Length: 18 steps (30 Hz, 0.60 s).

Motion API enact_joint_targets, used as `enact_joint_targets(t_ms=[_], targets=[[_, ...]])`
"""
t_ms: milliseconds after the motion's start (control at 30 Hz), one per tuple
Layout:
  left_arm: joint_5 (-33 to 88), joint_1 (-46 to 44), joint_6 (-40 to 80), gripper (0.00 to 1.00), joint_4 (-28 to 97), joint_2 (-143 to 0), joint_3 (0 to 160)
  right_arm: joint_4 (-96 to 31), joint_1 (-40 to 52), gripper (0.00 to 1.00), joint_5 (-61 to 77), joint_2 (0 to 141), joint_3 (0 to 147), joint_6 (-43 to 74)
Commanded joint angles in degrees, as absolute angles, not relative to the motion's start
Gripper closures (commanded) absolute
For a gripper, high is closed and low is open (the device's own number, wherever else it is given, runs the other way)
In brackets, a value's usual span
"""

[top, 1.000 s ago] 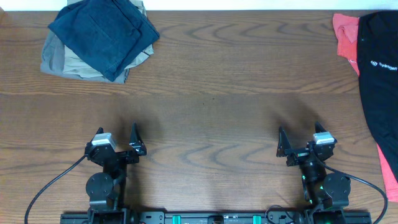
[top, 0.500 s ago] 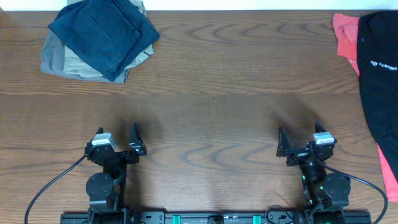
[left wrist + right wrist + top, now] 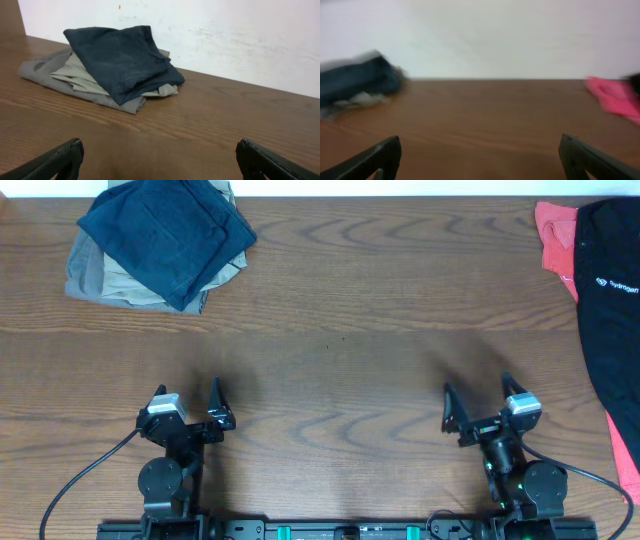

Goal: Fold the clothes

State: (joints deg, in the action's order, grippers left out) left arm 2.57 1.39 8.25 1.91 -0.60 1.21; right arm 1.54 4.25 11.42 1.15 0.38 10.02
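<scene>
Lab setup: wooden table, bare white wall

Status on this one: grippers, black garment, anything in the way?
Left gripper open, empty. Right gripper open, empty. Black garment untouched at right edge of table, lying over a coral-red shirt. Nothing between garment and nearer arm.

I see a brown wood-grain table — upper left, a khaki garment under a navy one; at the right edge, a black garment overlapping a coral-red shirt.
</scene>
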Motion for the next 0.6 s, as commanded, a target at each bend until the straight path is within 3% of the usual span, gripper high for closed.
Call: enact_joint_targets(t_ms=[0,267,567], targets=[[1.19,1.19,7.51,0.02,4.03,-0.30,0.23,1.69,4.84,0.01,30.52,1.17,0.32,27.49],[1.19,1.19,7.51,0.02,4.03,-0.30,0.23,1.83,4.86,0.01,34.72,1.17,0.32,37.36],[1.19,1.19,7.51,0.02,4.03,-0.30,0.23,7.64,4.84,0.01,27.55,1.17,0.32,47.62]])
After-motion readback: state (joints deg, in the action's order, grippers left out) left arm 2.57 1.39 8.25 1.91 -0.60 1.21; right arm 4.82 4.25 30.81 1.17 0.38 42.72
